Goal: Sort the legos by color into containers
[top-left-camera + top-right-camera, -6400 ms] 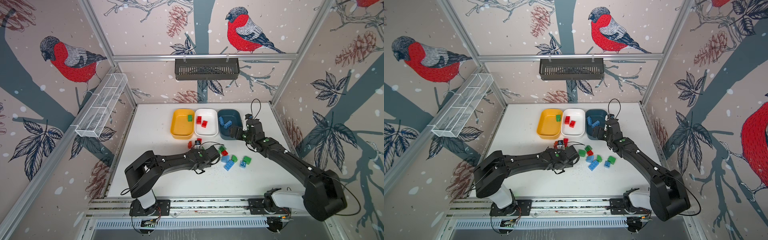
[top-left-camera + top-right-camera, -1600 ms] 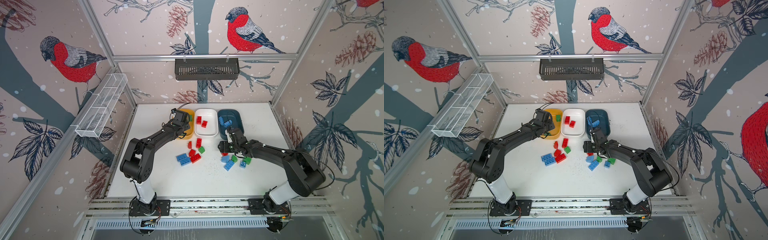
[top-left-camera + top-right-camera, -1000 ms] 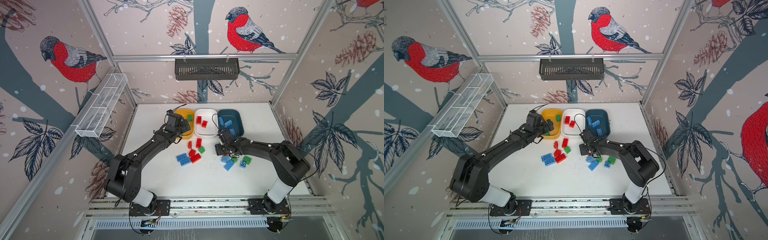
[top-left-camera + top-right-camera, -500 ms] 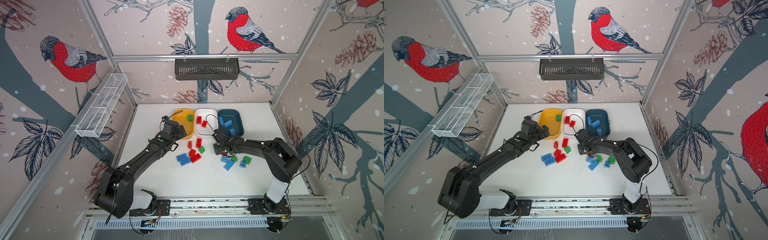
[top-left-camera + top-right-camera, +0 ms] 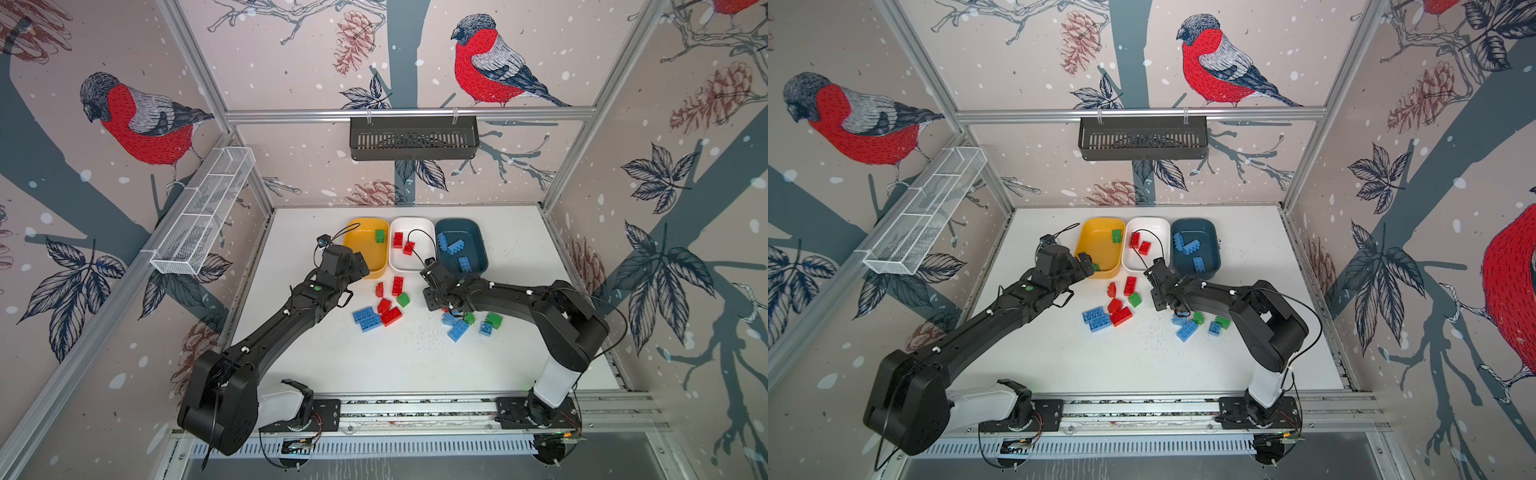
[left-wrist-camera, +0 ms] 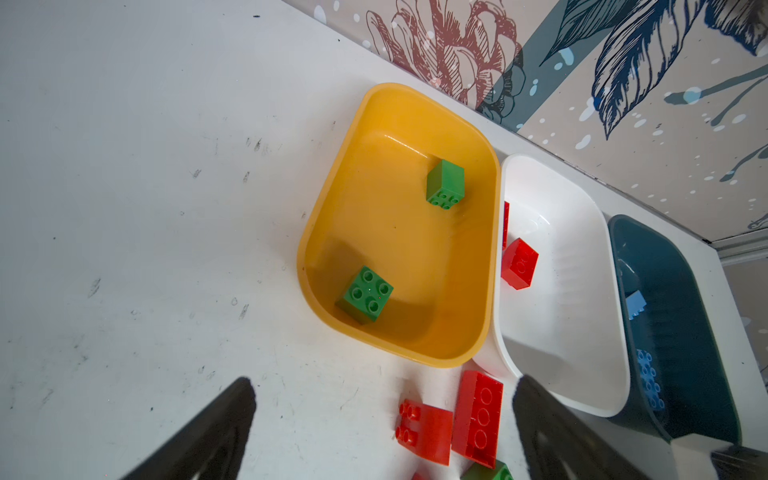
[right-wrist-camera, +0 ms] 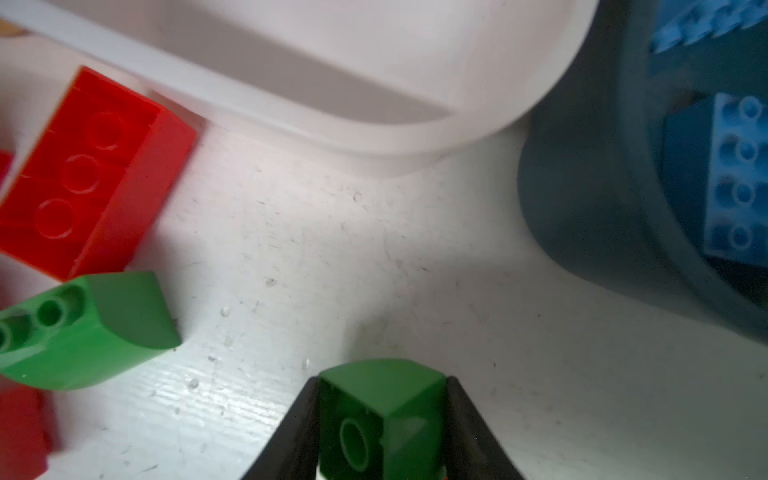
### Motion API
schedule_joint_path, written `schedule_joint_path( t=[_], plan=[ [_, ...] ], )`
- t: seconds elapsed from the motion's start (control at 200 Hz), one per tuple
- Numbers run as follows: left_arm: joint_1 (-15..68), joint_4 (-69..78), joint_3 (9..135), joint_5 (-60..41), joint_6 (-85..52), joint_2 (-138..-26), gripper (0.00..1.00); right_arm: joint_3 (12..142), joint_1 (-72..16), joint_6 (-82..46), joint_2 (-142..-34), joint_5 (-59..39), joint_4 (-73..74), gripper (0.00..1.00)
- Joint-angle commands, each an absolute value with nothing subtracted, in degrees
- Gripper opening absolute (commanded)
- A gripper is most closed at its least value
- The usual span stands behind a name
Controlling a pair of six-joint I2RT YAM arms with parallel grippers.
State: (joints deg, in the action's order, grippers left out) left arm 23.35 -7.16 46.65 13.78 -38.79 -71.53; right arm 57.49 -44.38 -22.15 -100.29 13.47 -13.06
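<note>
Right wrist view, right gripper (image 7: 382, 382): clamps a small green lego (image 7: 386, 415) between both fingers, just off the rounded corner of the white tub (image 7: 374, 137). Beside that tub's wall lie a long red lego (image 7: 83, 174) and a curved green lego (image 7: 104, 324), loose and clear of the fingers. Against the white tub's other side stands the teal tub (image 7: 582, 208), with blue legos (image 7: 731, 174) inside.

Left wrist view, left gripper (image 6: 384, 382): spread wide, grips nothing, hovers just short of the yellow tub (image 6: 320, 232), the white tub's neighbour. Inside it, beyond the fingertips, sit two green legos (image 6: 365, 295).
</note>
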Motion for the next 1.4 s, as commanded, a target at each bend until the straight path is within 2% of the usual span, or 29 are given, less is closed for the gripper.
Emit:
schedule_joint_path(
  t=[0.0, 0.18, 0.455, 0.635, 0.92, 0.99, 1.176, 1.281, 1.396],
  plan=[
    [23.2, -8.3, 45.7, 15.2, -38.9, -69.3, 0.97, 56.7, -45.3, -21.1, -98.1, 14.0, -9.3, 0.34],
    [23.0, -8.7, 42.2, 17.7, -39.1, -65.0, 0.97, 55.5, -46.2, -21.3, -94.2, 11.8, -4.2, 0.33],
    [22.7, -11.1, 39.9, 22.0, -40.8, -62.5, 0.97, 57.0, -46.8, -23.4, -93.2, 1.1, 7.4, 0.32],
    [22.3, -11.7, 38.3, 22.9, -42.8, -61.7, 0.97, 64.6, -46.9, -23.7, -98.9, -2.5, 9.2, 0.33],
    [22.0, -13.9, 37.3, 22.8, -43.6, -60.7, 0.97, 84.1, -47.0, -22.4, -115.6, -1.0, 4.0, 0.34],
    [22.0, -13.9, 36.9, 22.0, -43.4, -60.2, 0.97, 89.6, -46.9, -22.3, -119.9, -0.3, 3.0, 0.38],
    [22.0, -13.7, 36.3, 19.8, -42.5, -59.6, 0.97, 102.9, -47.0, -20.7, -126.8, -1.7, -3.8, 0.62],
    [22.0, -13.6, 35.9, 20.0, -42.4, -59.4, 0.97, 99.5, -47.3, -19.8, -123.0, -1.1, -3.9, 0.67],
    [22.0, -13.2, 35.7, 20.1, -42.3, -59.4, 0.97, 89.5, -48.1, -20.2, -115.0, 2.7, -4.3, 0.7]
  ],
)
